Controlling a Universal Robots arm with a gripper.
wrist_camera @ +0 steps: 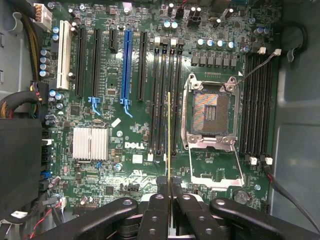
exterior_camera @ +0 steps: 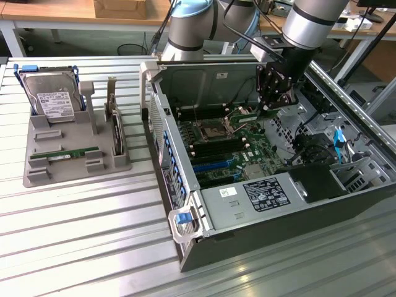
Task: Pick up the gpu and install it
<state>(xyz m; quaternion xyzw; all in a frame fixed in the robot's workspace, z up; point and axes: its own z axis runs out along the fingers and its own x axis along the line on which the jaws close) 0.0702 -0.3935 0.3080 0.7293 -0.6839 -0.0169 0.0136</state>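
— Over the motherboard (wrist_camera: pixel 125 125), inside the open case (exterior_camera: pixel 260 204), is where my gripper (wrist_camera: pixel 169 181) hangs. I have a RAM stick (wrist_camera: pixel 169 135) pinched edge-on between my fingers (wrist_camera: pixel 159 186); from the wrist it shows as a thin yellow-green line running along the row of black slots (wrist_camera: pixel 165 100) beside the socket (wrist_camera: pixel 210 112).

— What is around you down there?

— The socket lies open, its metal frame swung back. A second row of black slots (wrist_camera: pixel 257 105) sits on its far side. On the other side of my stick stand the long card slots, one of them blue (wrist_camera: pixel 127 65) and one white (wrist_camera: pixel 63 47), with a silver heatsink (wrist_camera: pixel 90 142) near them. Cable bundles (wrist_camera: pixel 17 100) crowd one edge of the board, and a thin grey wire (wrist_camera: pixel 257 65) crosses the second slot row.

— And outside the case?

— At the exterior view's left a grey tray (exterior_camera: pixel 74 154) rests on the slatted table (exterior_camera: pixel 80 235). A hard drive (exterior_camera: pixel 54 102) stands upright in it, another green stick (exterior_camera: pixel 65 154) lies flat, and a dark card (exterior_camera: pixel 116 133) stands on edge. My arm (exterior_camera: pixel 309 25) comes down from above into the case.
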